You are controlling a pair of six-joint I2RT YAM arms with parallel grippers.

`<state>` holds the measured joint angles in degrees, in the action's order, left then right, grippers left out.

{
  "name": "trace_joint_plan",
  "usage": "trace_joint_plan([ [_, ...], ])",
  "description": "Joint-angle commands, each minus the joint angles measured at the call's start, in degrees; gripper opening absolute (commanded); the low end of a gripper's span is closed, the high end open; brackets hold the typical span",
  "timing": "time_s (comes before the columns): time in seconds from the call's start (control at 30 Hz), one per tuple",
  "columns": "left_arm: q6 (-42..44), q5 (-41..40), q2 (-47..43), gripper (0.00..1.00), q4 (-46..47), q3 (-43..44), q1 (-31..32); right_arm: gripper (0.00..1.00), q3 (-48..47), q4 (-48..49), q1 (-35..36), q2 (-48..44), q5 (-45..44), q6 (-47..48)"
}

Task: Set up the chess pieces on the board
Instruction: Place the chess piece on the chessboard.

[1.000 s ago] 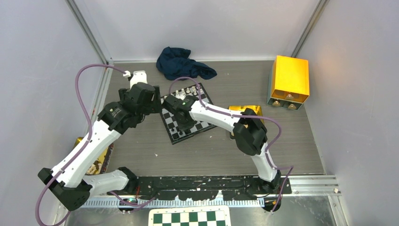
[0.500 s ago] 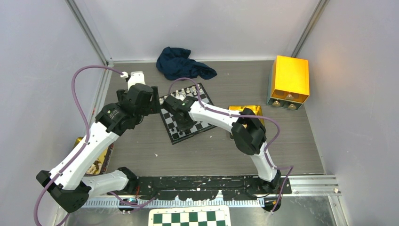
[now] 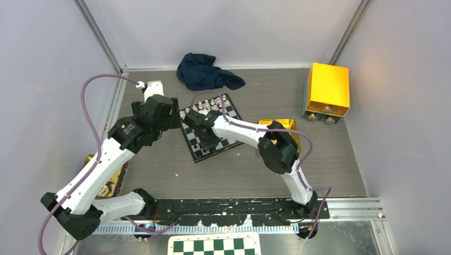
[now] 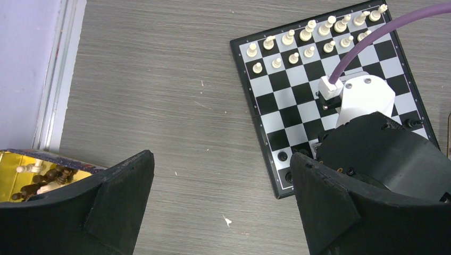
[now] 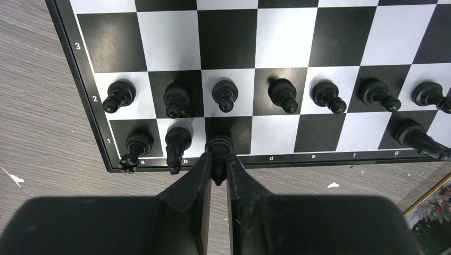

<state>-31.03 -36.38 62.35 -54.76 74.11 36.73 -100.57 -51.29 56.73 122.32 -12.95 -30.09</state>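
Since my right fingers (image 5: 218, 158) are pinching a black piece (image 5: 219, 144) at their tips, over the board's (image 5: 282, 42) edge row, I'd lower straight, centre it, and release gently so the neighbour (image 5: 178, 141) just left doesn't tip. Left fingers (image 4: 220, 159) gape wide, holding nothing.

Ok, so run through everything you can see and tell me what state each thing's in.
Board: flat, partly set.
Left gripper: open, empty, above the table.
Right gripper: shut on a black piece in the edge row.
White pieces: upright in two rows.
Black pawns: upright in a row.
Blue cloth: crumpled.
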Motion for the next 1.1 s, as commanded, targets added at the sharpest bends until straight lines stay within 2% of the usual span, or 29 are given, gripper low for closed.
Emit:
trace_joint_plan([
  [0.0, -0.23, -1.65, -1.22, 1.0, 0.14, 0.15, -0.22, 0.01, -0.1, 1.52, -0.57, -0.24, -0.36, 0.49],
  [0.57, 0.34, -1.76, -0.4, 1.0, 0.53, 0.08, -0.24, 0.01, 0.41, 1.71, -1.58, 0.33, 0.68, 0.47],
  [0.87, 0.19, -1.52, -0.13, 1.0, 0.53, -0.32, -0.25, 0.23, 1.16, 2.09, -1.61, -0.61, 0.49, 0.51],
  [1.07, 0.14, -1.41, -0.04, 1.0, 0.4, -0.23, -0.25, 0.26, 1.05, 2.59, -1.64, -1.52, 0.56, 0.9],
])
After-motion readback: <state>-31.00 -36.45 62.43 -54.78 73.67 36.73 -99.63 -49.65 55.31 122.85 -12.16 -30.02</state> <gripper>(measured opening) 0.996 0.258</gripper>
